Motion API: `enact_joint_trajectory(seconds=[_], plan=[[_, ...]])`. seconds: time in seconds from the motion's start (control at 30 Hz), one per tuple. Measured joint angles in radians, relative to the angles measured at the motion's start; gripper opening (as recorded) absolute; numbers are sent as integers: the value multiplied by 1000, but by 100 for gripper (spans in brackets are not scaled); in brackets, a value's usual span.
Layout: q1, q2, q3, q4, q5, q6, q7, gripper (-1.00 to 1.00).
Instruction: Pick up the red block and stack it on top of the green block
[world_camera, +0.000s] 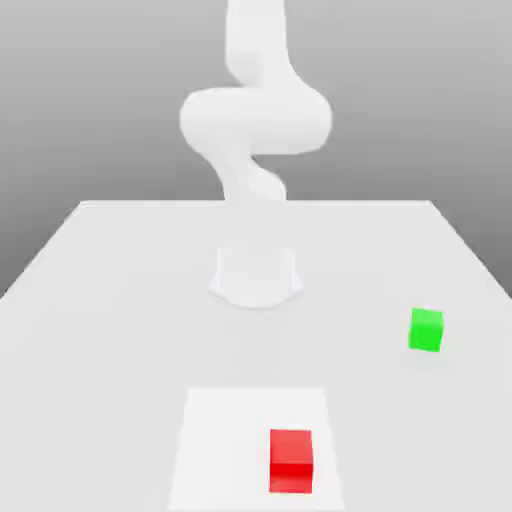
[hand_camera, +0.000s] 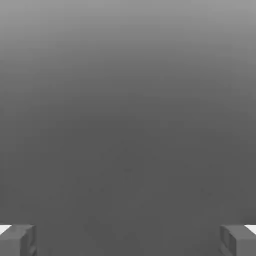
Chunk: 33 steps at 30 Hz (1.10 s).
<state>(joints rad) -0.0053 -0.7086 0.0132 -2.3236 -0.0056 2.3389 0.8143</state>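
gripper (hand_camera: 128, 241) spread wide with nothing between its fingers; red block (world_camera: 291, 461) well apart from green block (world_camera: 426, 330).

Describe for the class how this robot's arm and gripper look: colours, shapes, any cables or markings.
The arm is plain white, with smooth, rounded, bulging segments; no cables or markings can be made out. The gripper has two blocky, dark grey fingers.

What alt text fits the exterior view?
A red block rests on a white square patch on a pale table; a green block sits apart, toward the exterior view's right. Behind stands a white robot arm.
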Motion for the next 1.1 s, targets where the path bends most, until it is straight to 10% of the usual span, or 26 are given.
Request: enact_joint_trajectory(seconds=[0.93,0.97,1.1], plan=[[22,1020,49,-202,-57,498,141,0],[26,1050,44,-197,-62,522,144,-100],[26,1050,44,-197,-63,523,146,-100]])
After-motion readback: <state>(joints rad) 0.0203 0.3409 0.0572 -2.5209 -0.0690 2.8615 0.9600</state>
